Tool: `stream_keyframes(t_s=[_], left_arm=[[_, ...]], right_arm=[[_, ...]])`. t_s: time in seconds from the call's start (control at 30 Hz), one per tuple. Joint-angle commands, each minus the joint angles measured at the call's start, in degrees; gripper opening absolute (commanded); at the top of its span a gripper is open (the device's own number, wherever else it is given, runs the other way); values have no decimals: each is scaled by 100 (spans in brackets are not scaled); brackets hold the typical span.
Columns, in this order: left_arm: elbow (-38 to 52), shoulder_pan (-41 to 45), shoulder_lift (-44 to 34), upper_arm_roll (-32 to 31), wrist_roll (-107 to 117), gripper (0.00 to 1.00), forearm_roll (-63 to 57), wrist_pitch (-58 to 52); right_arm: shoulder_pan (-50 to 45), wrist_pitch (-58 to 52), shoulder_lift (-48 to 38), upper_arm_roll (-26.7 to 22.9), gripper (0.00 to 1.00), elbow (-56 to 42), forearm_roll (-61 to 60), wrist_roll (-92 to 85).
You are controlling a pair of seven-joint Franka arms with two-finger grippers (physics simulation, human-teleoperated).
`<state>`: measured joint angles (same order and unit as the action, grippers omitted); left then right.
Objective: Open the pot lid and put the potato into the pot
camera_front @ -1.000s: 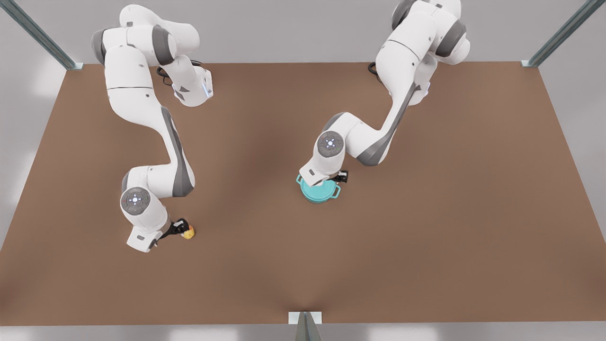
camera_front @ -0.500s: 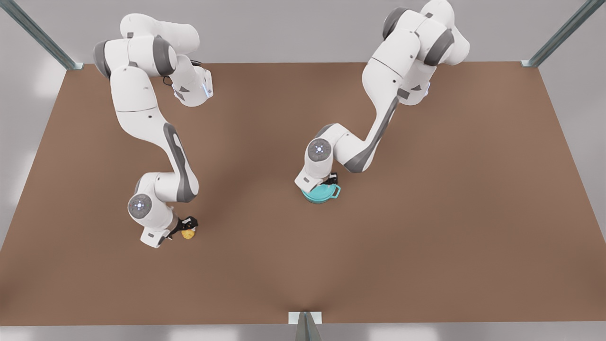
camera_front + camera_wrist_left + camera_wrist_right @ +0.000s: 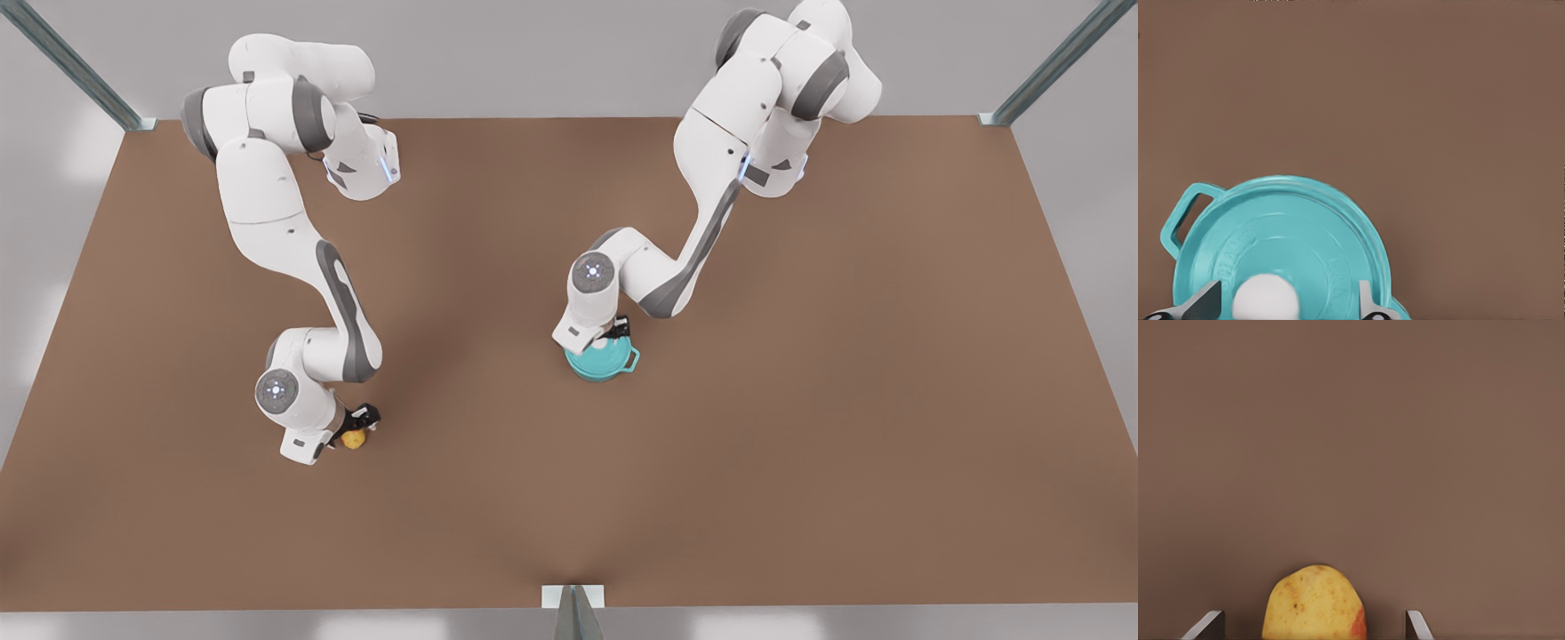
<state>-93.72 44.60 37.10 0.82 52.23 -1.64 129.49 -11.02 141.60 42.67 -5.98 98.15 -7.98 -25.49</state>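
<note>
Nearest me in the front view, the potato [image 3: 354,440] sat on the brown worktop [image 3: 800,444] toward that view's left. My right pincer [image 3: 356,428] was down over it, fingers spread apart either side and not touching in the right wrist view [image 3: 1315,603]. I judged it light, firm and lumpy, so it could roll. Best grip is across its middle. Farther back, nearer centre, the pot [image 3: 602,363] stood with the pot lid [image 3: 1281,250] seated on it, so it was shut. My left pincer [image 3: 612,333] hung over it, fingers open and flanking the white knob [image 3: 1265,299] without contact. The lid looked rigid, smooth and probably slick. The knob is the only real hold, and a shallow pinch might slip. Loop handle [image 3: 1186,213] stuck out sideways, clear of the fingers. Nothing else lay between the potato and pot. The closed lid was the sole obstacle.
</note>
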Motion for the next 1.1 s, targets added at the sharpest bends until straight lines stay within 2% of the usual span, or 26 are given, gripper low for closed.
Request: stream_keyframes(t_s=[0.0,0.07,0.1,0.17,0.23,0.33,0.4,0.47,0.53,0.63,0.67,0.7,0.77,0.8,0.87,0.93,0.97,1.0,1.03,1.07], left_arm=[[3,4,-37,6,586,82,-12,50],[3,4,-45,15,595,59,-12,41],[3,4,-54,15,595,52,-12,24],[-5,13,-63,15,604,45,-12,15],[3,22,-89,23,595,43,-82,-134],[600,-162,-46,375,332,43,-135,-249],[917,-1217,148,375,-863,43,-56,-249],[1137,-1613,640,384,-1418,43,-65,-21],[1172,-1753,1053,384,-1453,43,-100,533],[1172,-1780,1106,384,-1558,44,-100,586],[1172,-1780,1106,384,-1558,50,-109,586],[1172,-1780,1097,384,-1611,100,-126,586],[1172,-1867,1053,393,-2111,100,-126,525],[1163,-2280,974,340,-3218,100,-3,297],[1646,-2904,720,322,-4581,100,646,-1539],[1717,-3396,-440,322,-5073,100,744,-3569],[1551,-3573,-1309,375,-5153,100,981,-4107],[919,-3590,-2241,375,-5197,100,824,-3906],[-23,-3555,-3104,331,-5171,100,480,-3175],[117,-3520,-2841,322,-5171,100,471,-3219]], right_arm=[[3,34,13,0,100,2,-19,-501],[3,157,13,0,100,64,-19,-501],[12,157,13,0,100,64,-19,-501],[12,148,5,0,81,64,-19,-527],[12,104,-4,0,69,64,-19,-527],[12,69,-30,0,63,64,-19,-527],[12,69,-30,0,59,64,-19,-536],[12,69,-30,0,55,64,-19,-536],[12,69,-39,0,50,64,-19,-588],[12,60,-57,0,47,64,-19,-624],[12,52,-83,0,44,64,-19,-720],[3,43,-92,0,43,64,-19,-729],[3,-45,-136,0,41,64,-19,-738],[3,-89,-162,0,41,64,-19,-738],[-41,-168,-294,9,41,55,-19,-738],[-111,-484,-557,9,41,46,-19,-720],[-164,-634,-689,9,41,46,-19,-694],[-234,-660,-751,9,41,29,-19,-712],[-322,-783,-865,35,41,20,-19,-685],[-436,-906,-1006,35,41,11,-19,-641]])
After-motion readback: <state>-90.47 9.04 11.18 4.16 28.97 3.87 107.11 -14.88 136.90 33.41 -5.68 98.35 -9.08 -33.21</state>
